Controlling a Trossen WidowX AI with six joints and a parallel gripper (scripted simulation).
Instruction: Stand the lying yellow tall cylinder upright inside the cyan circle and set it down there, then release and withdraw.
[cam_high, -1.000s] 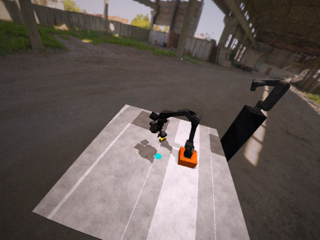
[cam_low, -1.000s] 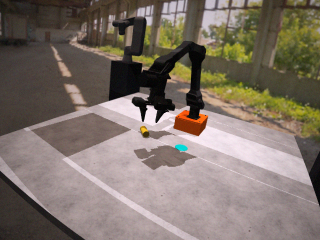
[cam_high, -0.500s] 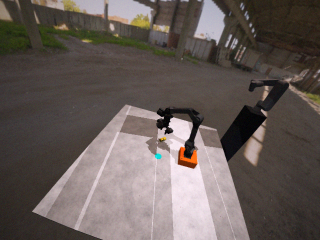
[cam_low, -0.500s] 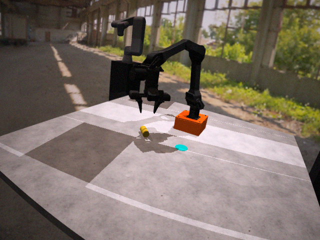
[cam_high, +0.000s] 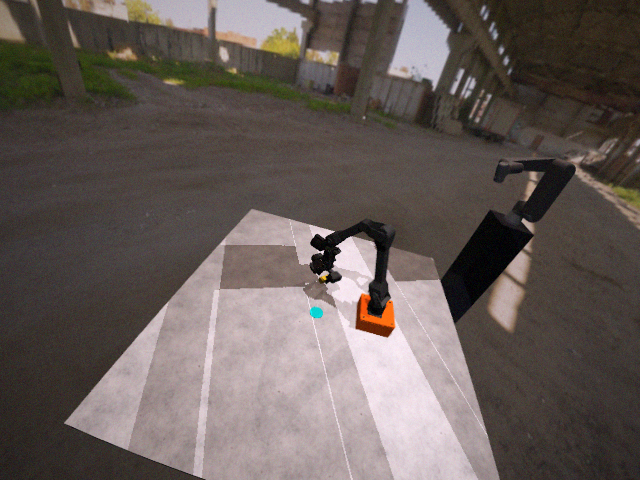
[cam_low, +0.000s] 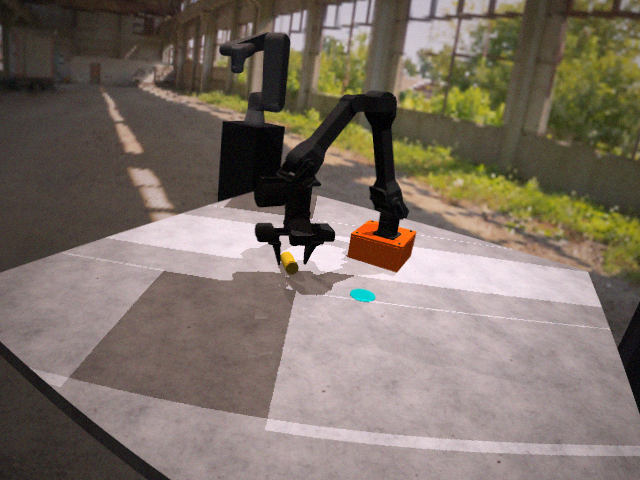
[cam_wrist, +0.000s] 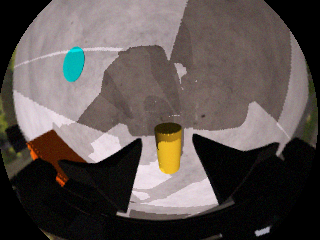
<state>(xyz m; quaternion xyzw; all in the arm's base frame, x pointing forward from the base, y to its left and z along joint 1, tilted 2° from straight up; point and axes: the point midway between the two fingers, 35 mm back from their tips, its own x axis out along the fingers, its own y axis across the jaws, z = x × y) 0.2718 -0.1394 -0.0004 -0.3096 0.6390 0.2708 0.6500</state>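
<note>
The yellow tall cylinder (cam_high: 323, 279) (cam_low: 289, 262) (cam_wrist: 169, 150) lies on its side on the table top, one round end facing the exterior view. My gripper (cam_low: 292, 262) (cam_wrist: 167, 139) is open. In the wrist view its two fingertips stand to the left and right of the cylinder, with a gap on each side; in the exterior view the fingertips are close above or beside it. The flat cyan circle (cam_high: 316, 312) (cam_low: 362, 295) (cam_wrist: 74, 64) lies on the table with nothing on it, away from the cylinder, toward the orange base's side.
The arm stands on an orange base block (cam_high: 375, 316) (cam_low: 381, 246) (cam_wrist: 56, 152). A second dark arm on a black pedestal (cam_high: 483, 260) (cam_low: 249, 160) stands beyond the edge of the table (cam_high: 268, 361) (cam_low: 439, 372). Shadows and painted-looking light bands cross the table top.
</note>
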